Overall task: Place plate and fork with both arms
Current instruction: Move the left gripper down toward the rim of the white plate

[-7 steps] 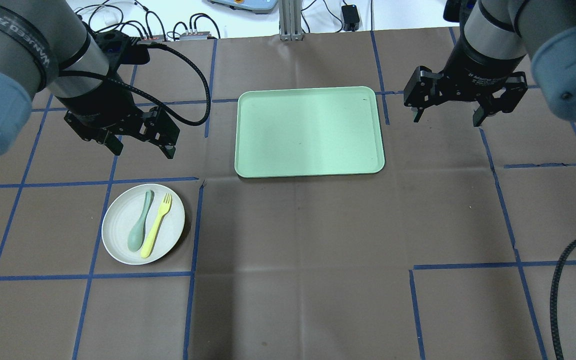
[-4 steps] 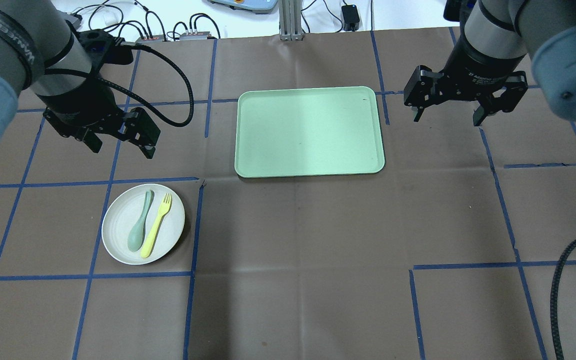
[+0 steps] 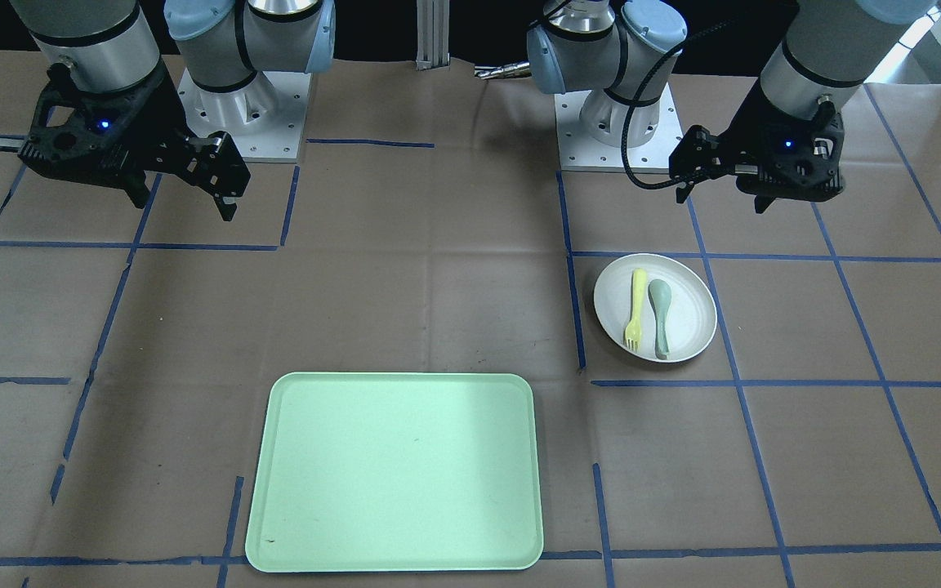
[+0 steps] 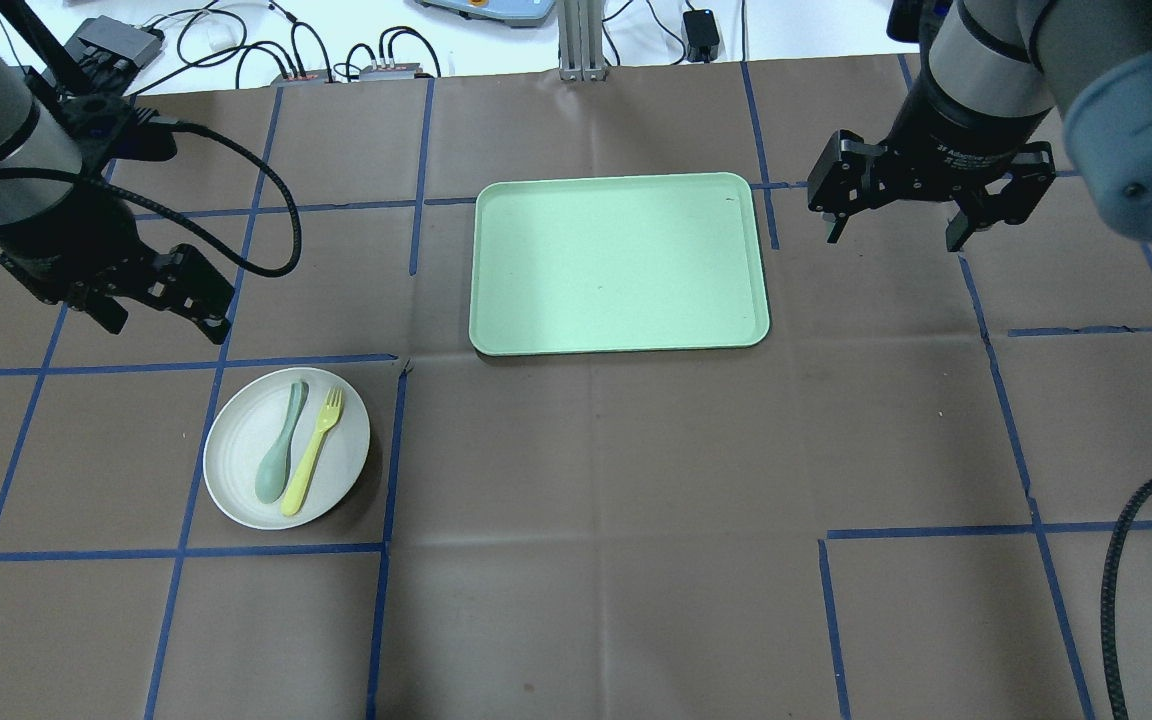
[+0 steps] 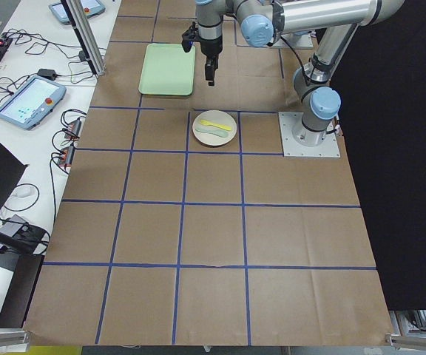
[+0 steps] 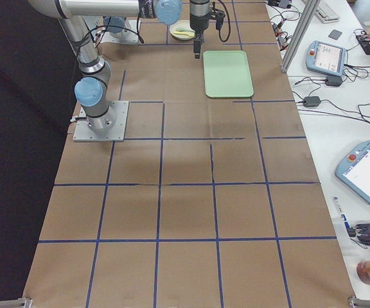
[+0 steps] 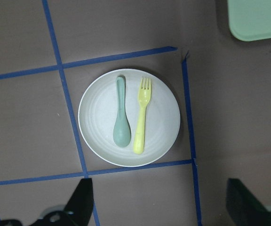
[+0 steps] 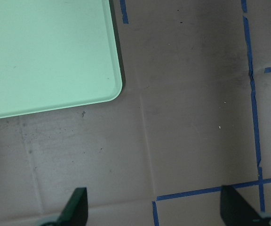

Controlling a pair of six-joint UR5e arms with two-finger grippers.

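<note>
On the plate point(image 4: 232, 452), the fork point(image 4: 313, 452) lies beside a spoon point(image 4: 282, 441).

In the left wrist view the rectangular pale-green tray point(image 7: 260, 19) is cut off at the top right corner, and the black left tool point(image 7: 163, 205) shows only two finger ends at the bottom edge. The right wrist view crops the black right tool point(image 8: 155, 207) likewise. In the exterior left view the slim pale-yellow plastic fork point(image 5: 214, 124) is too small to show tines.
</note>
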